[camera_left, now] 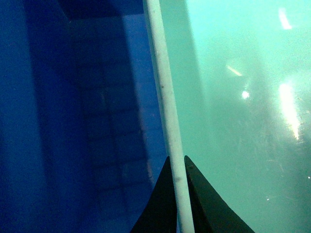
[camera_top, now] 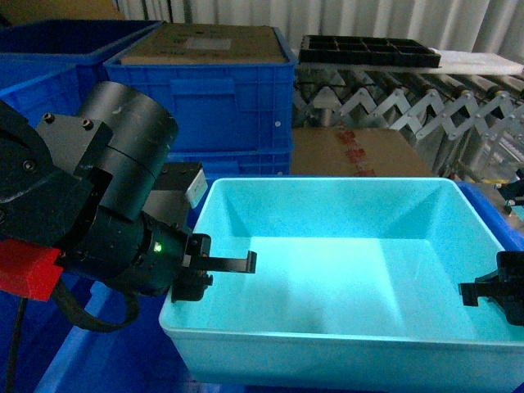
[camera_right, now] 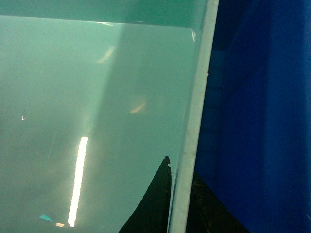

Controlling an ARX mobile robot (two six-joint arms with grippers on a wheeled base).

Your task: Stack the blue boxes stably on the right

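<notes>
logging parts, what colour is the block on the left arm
Red; the block shows best in the head view.

Warehouse or logistics floor, stacked dark blue crates (camera_top: 205, 98), expandable roller conveyor (camera_top: 409, 102), cardboard box (camera_top: 352, 151)

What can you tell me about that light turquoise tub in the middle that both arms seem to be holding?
The turquoise tub is a shallow rectangular bin of smooth, glossy plastic, with sloping walls and a rounded rolled rim. It is empty and sits level and upright, above dark blue crates. The left gripper has its jaws straddling the left rim, one inside and one outside; the right gripper pinches the right rim the same way. Light glints off its floor, which shows faint scuffs.
</notes>
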